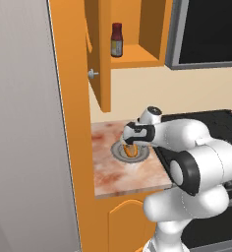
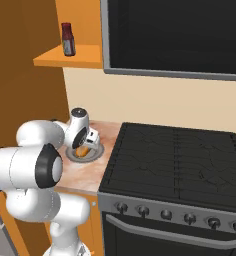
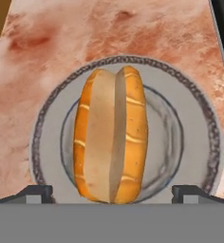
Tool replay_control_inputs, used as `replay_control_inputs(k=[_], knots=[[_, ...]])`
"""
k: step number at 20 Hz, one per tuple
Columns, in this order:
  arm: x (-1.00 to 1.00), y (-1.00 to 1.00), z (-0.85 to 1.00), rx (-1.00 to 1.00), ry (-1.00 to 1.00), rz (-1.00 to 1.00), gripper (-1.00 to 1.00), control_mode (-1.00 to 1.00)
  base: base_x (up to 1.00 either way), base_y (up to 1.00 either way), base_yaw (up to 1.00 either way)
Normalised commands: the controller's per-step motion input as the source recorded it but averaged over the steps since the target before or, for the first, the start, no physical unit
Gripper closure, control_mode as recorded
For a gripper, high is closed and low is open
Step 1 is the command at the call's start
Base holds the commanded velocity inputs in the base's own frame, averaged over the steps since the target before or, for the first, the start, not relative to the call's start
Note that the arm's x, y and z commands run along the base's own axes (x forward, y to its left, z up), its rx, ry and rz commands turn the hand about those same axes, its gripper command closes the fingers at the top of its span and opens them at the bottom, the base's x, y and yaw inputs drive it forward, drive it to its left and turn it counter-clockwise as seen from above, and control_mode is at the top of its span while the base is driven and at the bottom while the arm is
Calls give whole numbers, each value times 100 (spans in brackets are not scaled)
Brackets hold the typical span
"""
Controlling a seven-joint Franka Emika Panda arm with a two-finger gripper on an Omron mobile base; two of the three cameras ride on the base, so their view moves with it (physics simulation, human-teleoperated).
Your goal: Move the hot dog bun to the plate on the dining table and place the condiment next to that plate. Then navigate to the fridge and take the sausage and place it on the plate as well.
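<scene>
You are looking at an arm (image 1: 196, 162) built of smooth, glossy white shells, rounded and bulbous at every link. Dark, near-black bands ring the joints; the widest wraps the big elbow segment as a curved collar. The base column is white too, swelling into a fat shoulder. At the far end you see a small white cap with a grey disc on top, and below it a black-and-white hand block. The gripper (image 3: 112, 192) ends in two small dark finger tips (image 3: 35, 192), squared and blocky, with a lighter grey inset on each.
</scene>
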Motion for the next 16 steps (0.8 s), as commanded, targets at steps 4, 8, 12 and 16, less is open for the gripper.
replay_control_inputs(k=[4, 8, 12, 16], knots=[[16, 0, -24, 0, 0, -8, -100, -100, 0, 0, 0], [16, 11, -21, 0, 0, -4, -100, -100, 0, 0, 0], [8, 16, -20, 0, 0, 0, -100, -100, 0, 0, 0], [11, 10, -23, 0, 0, -1, -100, -100, 0, 0, 0]])
